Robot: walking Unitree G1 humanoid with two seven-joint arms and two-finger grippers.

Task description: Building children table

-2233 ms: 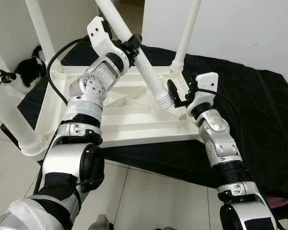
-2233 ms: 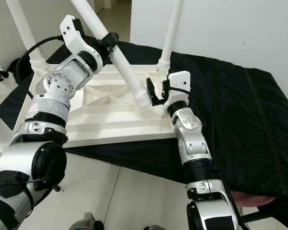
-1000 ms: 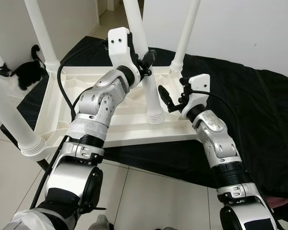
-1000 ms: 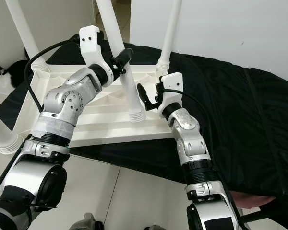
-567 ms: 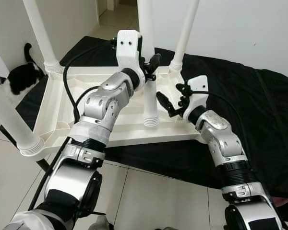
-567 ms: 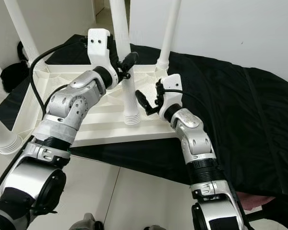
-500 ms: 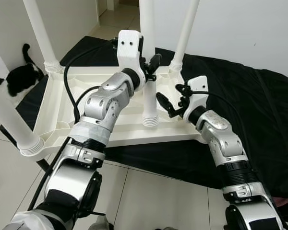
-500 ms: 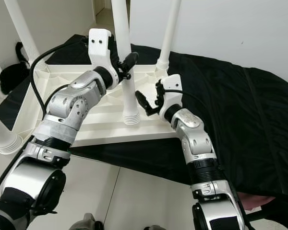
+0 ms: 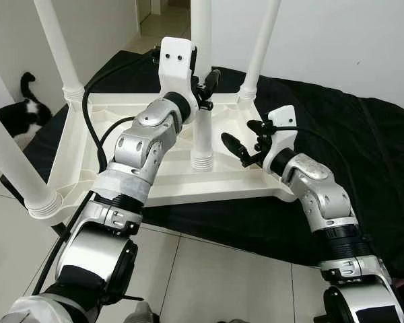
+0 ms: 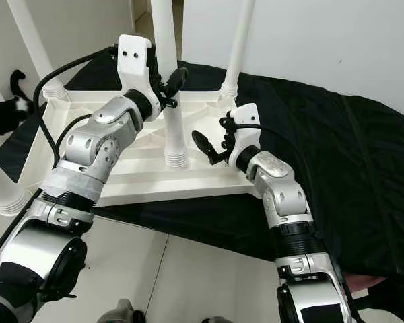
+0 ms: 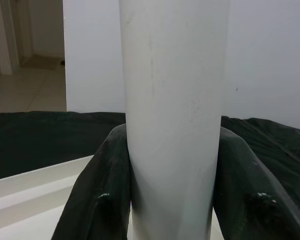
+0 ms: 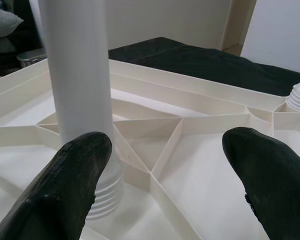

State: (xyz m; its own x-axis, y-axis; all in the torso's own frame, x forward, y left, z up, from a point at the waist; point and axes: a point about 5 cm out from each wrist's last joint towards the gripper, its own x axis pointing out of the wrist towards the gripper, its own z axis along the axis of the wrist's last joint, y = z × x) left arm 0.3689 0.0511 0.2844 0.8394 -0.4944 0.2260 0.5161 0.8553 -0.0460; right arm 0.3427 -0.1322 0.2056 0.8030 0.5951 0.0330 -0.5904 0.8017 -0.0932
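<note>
Left gripper is clamping loose leg upright over upturned tabletop, threaded end down. Right gripper is hovering at 3 o'clock, fingers spread wide. Leg looks light, stiff, slick; mid-shaft grip seems best.

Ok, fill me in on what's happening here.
The robot is putting together a white children's table that lies upside down on a black cloth. Three legs already stand in their corners. The left gripper is shut on the fourth leg, holding it upright over the underside, ribbed end down. The right gripper is open beside that leg, not touching it. A black-and-white cat sits by the wall.
</note>
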